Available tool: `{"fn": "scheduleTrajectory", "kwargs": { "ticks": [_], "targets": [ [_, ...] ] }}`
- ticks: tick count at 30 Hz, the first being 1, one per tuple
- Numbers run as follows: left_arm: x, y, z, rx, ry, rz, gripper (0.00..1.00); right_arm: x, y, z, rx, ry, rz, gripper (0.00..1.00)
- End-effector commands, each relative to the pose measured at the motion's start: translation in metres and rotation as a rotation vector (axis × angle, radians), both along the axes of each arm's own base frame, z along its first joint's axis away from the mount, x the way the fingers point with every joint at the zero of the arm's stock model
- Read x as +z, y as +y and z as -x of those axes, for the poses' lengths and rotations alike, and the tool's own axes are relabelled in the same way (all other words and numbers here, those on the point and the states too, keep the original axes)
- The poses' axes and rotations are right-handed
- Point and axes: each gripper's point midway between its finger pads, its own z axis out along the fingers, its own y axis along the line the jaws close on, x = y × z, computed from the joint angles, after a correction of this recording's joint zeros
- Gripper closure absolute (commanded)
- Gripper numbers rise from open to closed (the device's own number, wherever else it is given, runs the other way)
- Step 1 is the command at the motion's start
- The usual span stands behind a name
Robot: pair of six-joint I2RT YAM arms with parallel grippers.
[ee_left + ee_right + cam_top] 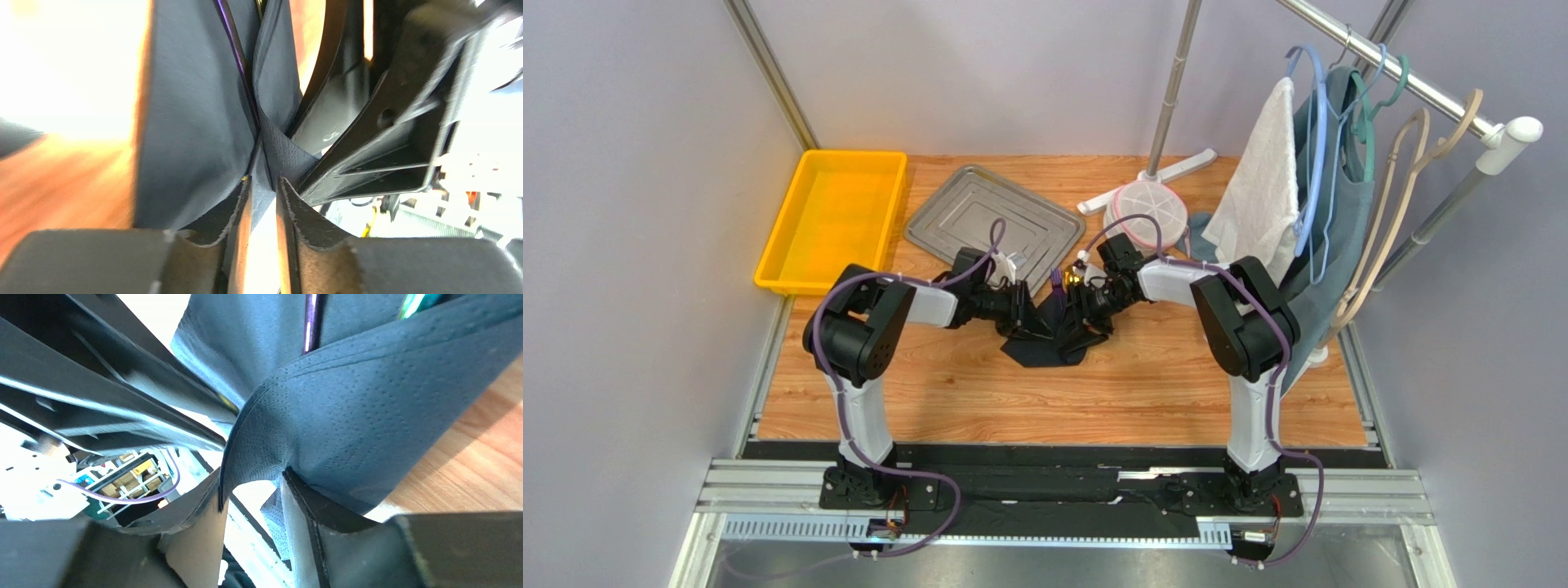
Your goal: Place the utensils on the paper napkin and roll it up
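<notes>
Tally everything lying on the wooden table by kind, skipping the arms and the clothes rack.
Utensils: 2, purple fork and gold spoon
Napkins: 1, black napkin
Trays: 2, yellow bin and grey metal tray
Containers: 1, white round container
Total: 6

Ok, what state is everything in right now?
Black paper napkin: folded upward, partly lifted.
Thin purple fork: wrapped inside the napkin.
Green-handled gold spoon: tucked in the fold beside the fork.
Left gripper: slightly open at the napkin.
Right gripper: around a fold, grip unclear.
</notes>
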Motion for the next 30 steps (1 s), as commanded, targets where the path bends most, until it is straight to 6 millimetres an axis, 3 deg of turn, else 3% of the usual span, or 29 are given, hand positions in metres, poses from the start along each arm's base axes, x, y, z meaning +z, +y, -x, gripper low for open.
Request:
{"fn": "scheduleTrajectory", "kwargs": {
  "ticks": [1,4,5,11,16,22,30],
  "targets": [
    [0.035,0.011,-0.028,0.065,-0.097,0.043,0.69,0.005,0.001,-0.006,0.012,-0.073,-0.003,0.56],
    [0.041,0.012,-0.039,0.084,-0.109,0.044,0.62,0.007,0.002,-0.006,0.016,-0.081,-0.011,0.54],
    [0.043,0.011,-0.044,0.086,-0.118,0.047,0.58,0.008,0.001,-0.008,0.013,-0.084,-0.011,0.49],
    [0.048,0.001,-0.055,0.082,-0.122,0.062,0.57,0.011,0.002,-0.006,0.025,-0.104,-0.024,0.51],
    [0.044,-0.014,-0.047,0.039,-0.108,0.058,0.62,0.009,0.002,-0.006,0.024,-0.103,-0.029,0.62],
    [0.032,-0.026,-0.033,-0.012,-0.075,0.05,0.72,0.008,0.002,-0.004,0.026,-0.101,-0.029,0.65],
    [0.024,-0.03,-0.026,-0.04,-0.064,0.035,0.73,0.01,0.002,-0.004,0.026,-0.109,-0.03,0.67]
  ]
}}
